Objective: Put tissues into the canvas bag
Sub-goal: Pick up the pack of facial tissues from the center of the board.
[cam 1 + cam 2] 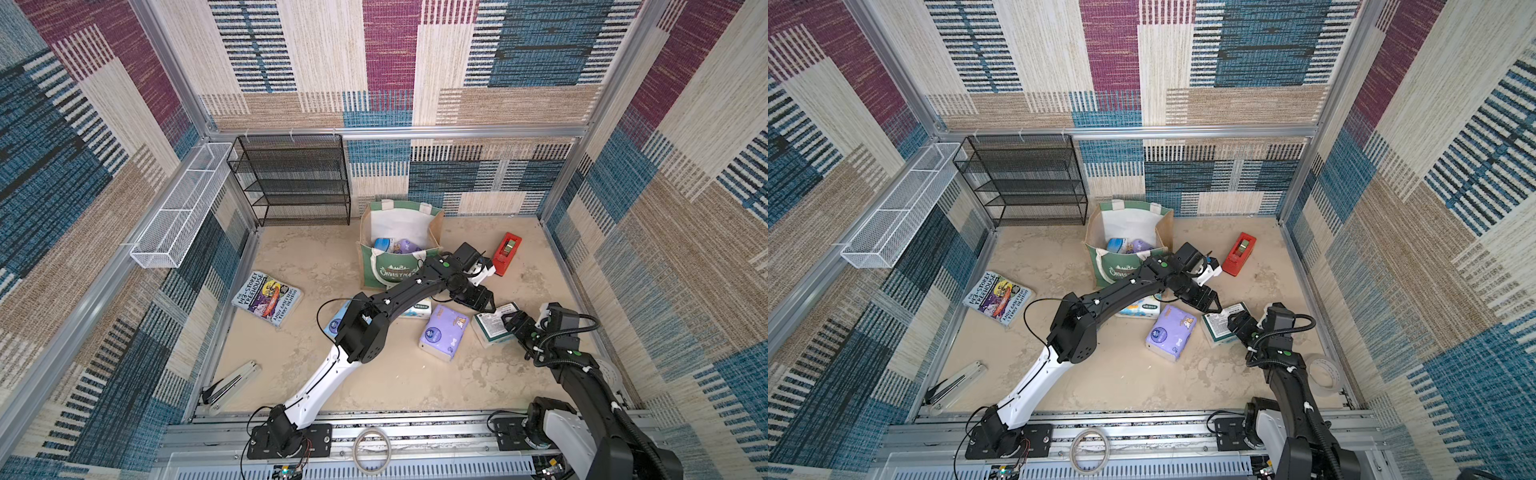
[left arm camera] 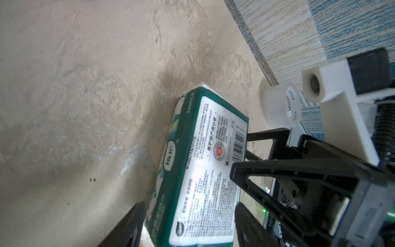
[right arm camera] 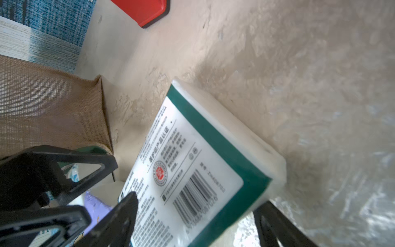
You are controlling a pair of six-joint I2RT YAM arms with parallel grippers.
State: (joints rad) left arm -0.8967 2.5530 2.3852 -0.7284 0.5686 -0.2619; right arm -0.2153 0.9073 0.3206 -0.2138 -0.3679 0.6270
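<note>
A flat green-and-white tissue pack (image 1: 490,332) lies label-up on the floor, right of a lilac pack (image 1: 442,332). My left gripper (image 2: 188,222) is open, its fingertips flanking one end of the green-and-white pack (image 2: 205,171). My right gripper (image 3: 196,218) is open too, reaching in from the pack's (image 3: 192,162) side: one finger is over the label, the other past its edge. The canvas bag (image 1: 376,270) stands open behind, with a light blue pack (image 1: 383,244) and a lilac pack (image 1: 405,246) inside. A white pack (image 1: 419,312) and a blue pack (image 1: 337,322) lie partly under my left arm.
A red tape dispenser (image 1: 507,253) sits right of the bag. The Treehouse book (image 1: 268,298) lies at left. A black wire shelf (image 1: 295,183) and white mesh basket (image 1: 178,208) line the back left. A tape roll (image 1: 1323,376) is by the right wall.
</note>
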